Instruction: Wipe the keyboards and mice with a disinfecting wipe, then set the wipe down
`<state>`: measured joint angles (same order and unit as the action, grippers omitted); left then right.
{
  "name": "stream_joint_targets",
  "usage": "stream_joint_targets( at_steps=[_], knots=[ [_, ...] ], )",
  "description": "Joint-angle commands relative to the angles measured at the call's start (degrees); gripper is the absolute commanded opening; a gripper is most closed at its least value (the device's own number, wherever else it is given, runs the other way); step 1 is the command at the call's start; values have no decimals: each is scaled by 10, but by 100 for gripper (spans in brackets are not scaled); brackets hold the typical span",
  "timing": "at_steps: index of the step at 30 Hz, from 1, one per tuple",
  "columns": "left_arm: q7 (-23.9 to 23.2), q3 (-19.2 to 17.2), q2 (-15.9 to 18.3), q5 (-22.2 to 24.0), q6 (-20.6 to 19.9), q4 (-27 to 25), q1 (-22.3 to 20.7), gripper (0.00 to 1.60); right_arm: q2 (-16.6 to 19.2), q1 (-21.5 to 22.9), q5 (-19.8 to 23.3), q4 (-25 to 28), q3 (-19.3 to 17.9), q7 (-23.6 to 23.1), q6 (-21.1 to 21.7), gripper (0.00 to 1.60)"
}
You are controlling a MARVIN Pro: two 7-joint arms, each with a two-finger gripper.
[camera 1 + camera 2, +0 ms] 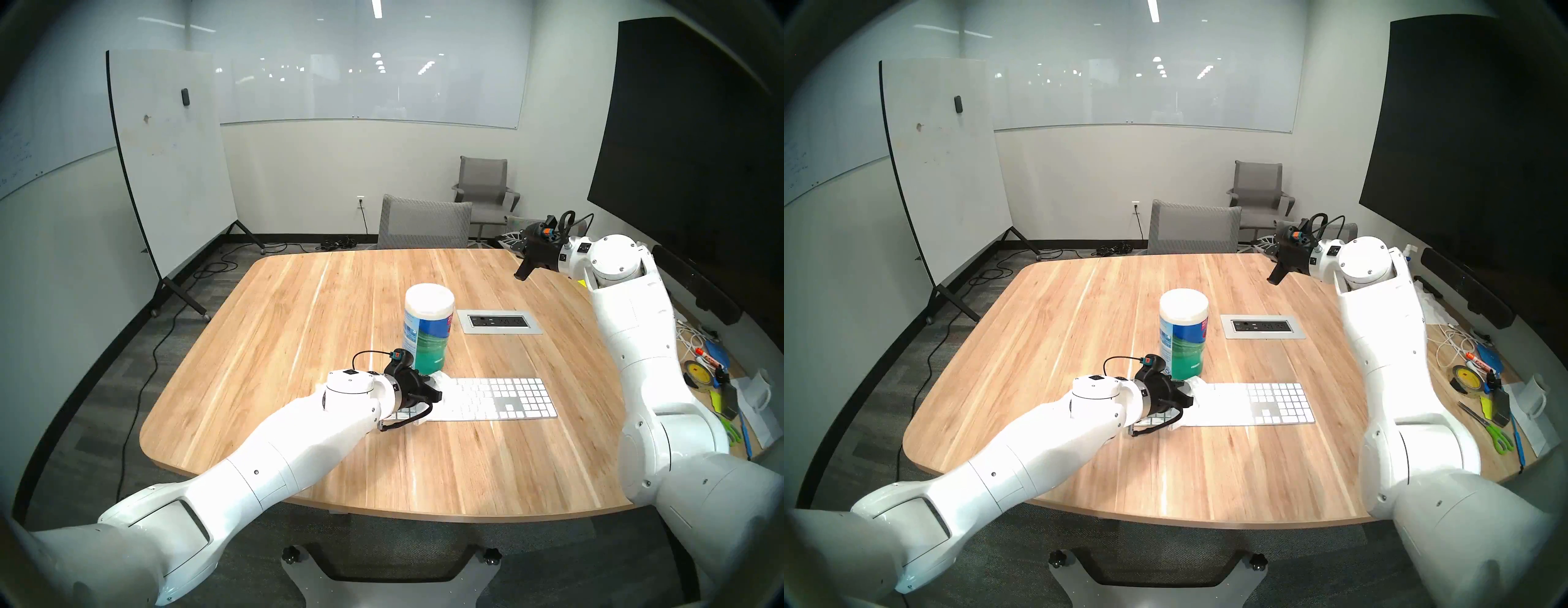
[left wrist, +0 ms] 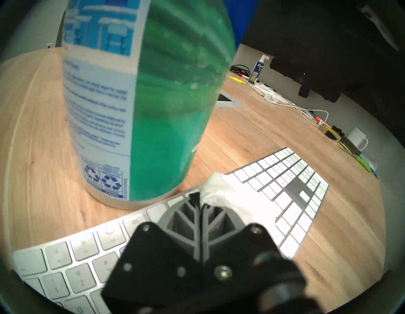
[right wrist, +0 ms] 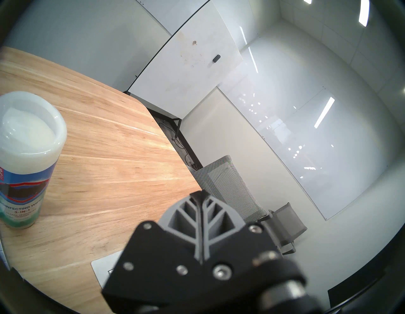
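The left claw (image 2: 200,198), fingers pressed together on a white disinfecting wipe (image 2: 221,195), hangs over the left half of a white keyboard (image 1: 505,399) that lies near the desk's (image 1: 263,339) front edge. The wipe drapes rightward from the fingertips across the middle keys; whether it touches them is unclear. Just behind the keyboard's back edge, close beside the left claw, stands a blue-green canister of disinfecting wipes (image 1: 428,329) with a white lid, filling much of the left wrist view and blocking what lies beyond. A grey power-outlet panel (image 1: 498,321) is set into the desk to the canister's right. The right claw (image 1: 521,273), closed on nothing, hangs high over the desk's far right corner, well apart from the keyboard. No mouse shows in any view. Along the right edge lie white cables (image 1: 1454,339), a tape roll (image 1: 1467,380), green scissors (image 1: 1499,439) and a white mug (image 1: 1537,392). A grey chair (image 1: 424,220) stands at the far edge.
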<state>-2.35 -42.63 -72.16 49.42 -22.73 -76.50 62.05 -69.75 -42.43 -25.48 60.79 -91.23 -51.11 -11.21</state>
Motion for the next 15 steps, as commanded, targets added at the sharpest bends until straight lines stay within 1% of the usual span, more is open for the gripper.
stream_joint_targets(
  at_steps=[1, 2, 5, 6, 8, 11, 13, 15],
  knots=[
    [-9, -1, 11, 20, -48, -66, -4, 0, -1, 15, 2, 10, -1, 1, 0, 0],
    [-10, 4, 17, 23, -65, -73, 1, 0, -1, 15, 2, 10, -1, 1, 0, 0],
    [2, 7, 29, 32, -93, -93, 21, 0, -1, 15, 2, 10, -1, 1, 1, 0],
    [13, 7, 36, 34, -106, -110, 31, 0, -1, 15, 2, 10, -1, 1, 1, 0],
    [21, 10, 40, 37, -124, -117, 37, 0, -1, 15, 2, 10, -1, 1, 1, 0],
    [47, 8, 47, 41, -145, -142, 49, 0, -1, 15, 2, 10, -1, 1, 1, 0],
    [60, 8, 43, 41, -153, -142, 48, 0, -1, 15, 2, 10, -1, 1, 2, 0],
    [65, 7, 36, 39, -155, -127, 39, 0, -1, 15, 2, 11, -1, 1, 2, 0]
  ],
)
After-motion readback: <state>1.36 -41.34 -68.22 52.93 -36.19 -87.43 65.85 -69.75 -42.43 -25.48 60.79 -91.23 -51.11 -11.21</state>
